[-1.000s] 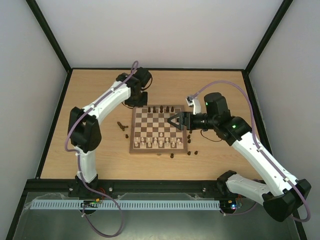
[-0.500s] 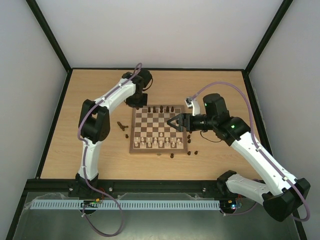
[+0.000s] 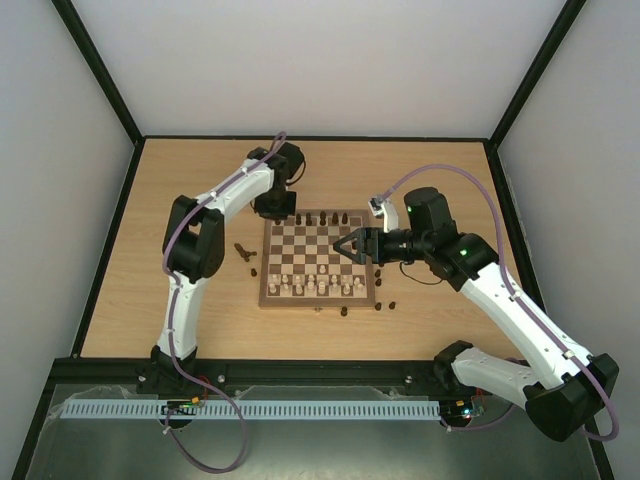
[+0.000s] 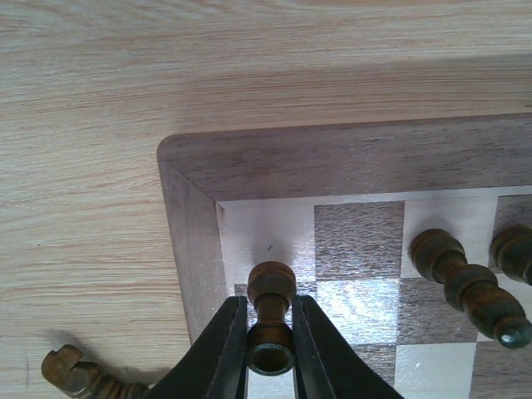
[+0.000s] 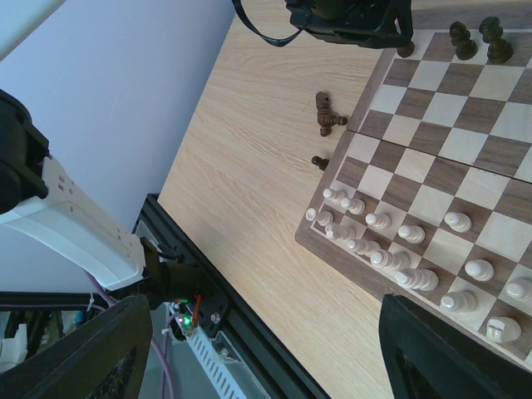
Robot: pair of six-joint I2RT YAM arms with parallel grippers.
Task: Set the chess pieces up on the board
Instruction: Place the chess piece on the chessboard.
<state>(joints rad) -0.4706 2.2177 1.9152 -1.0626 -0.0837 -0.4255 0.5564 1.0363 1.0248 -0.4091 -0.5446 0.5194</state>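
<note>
The board lies mid-table, with pale chessmen on its near rows. My left gripper is shut on a small dark brown chess piece, held just above the board's far-left corner square. Beside it on the far row stand two more dark pieces. In the top view, several dark pieces line that row. My right gripper hovers open and empty over the board's right half. In its own view the fingers sit wide apart with the table's near-left edge showing between them.
Loose dark pieces lie left of the board and near its front-right corner. One toppled dark piece rests on the table beside the board's left border. Black frame rails edge the table.
The left arm's elbow swung right and in toward the board, and its gripper shifted slightly to the far-left corner. The right gripper barely moved.
</note>
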